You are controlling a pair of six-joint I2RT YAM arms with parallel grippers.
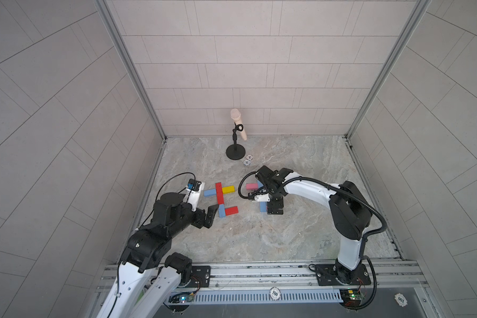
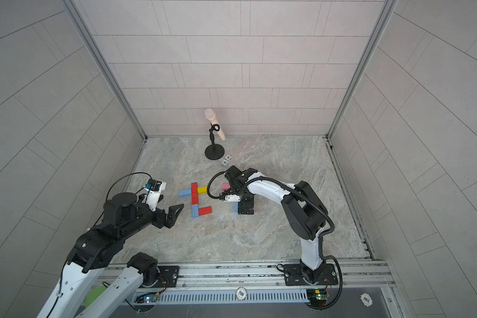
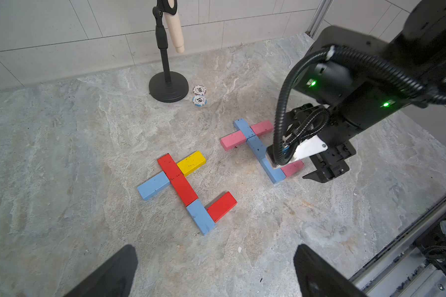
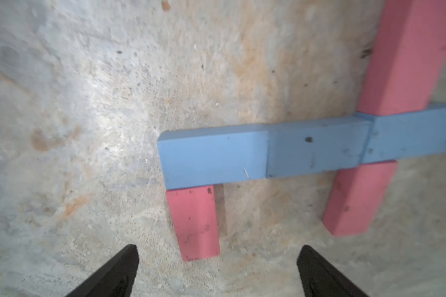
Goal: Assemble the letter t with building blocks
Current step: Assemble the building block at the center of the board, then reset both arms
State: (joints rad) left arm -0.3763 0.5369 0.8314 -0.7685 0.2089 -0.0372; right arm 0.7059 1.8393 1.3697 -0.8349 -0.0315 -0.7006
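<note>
Two lowercase-t figures lie flat on the marble floor (image 1: 287, 234), so the build looks basically done; no loose blocks show anywhere. Red-stem figure (image 3: 178, 180), lower centre of the left wrist view: red stem (reads as 2 end to end) + a light blue end piece, light blue & yellow cross arms, red foot. Blue-stem figure (image 3: 254, 144), centre-right there & partly under the right arm: 3-piece light blue stem, pink cross arms, pink foot (image 4: 193, 221). The right gripper (image 4: 219, 248) is spread wide w/ nothing in it, tips either side of that foot's near end, not touching. The left gripper (image 1: 212, 215) is likewise wide & empty, just beside the red-stem figure's lower end. Prob. left to do: back the arms off, maybe square up joints. Count: 1 mic stand (image 1: 235, 152); 12 blocks (5 light blue, 3 red, 3 pink, 1 yellow); 4 poker chips (image 3: 199, 95), 2 by the stand base, 2 on the rig frame (image 1: 259, 271) at the bottom edge in both top views.
</note>
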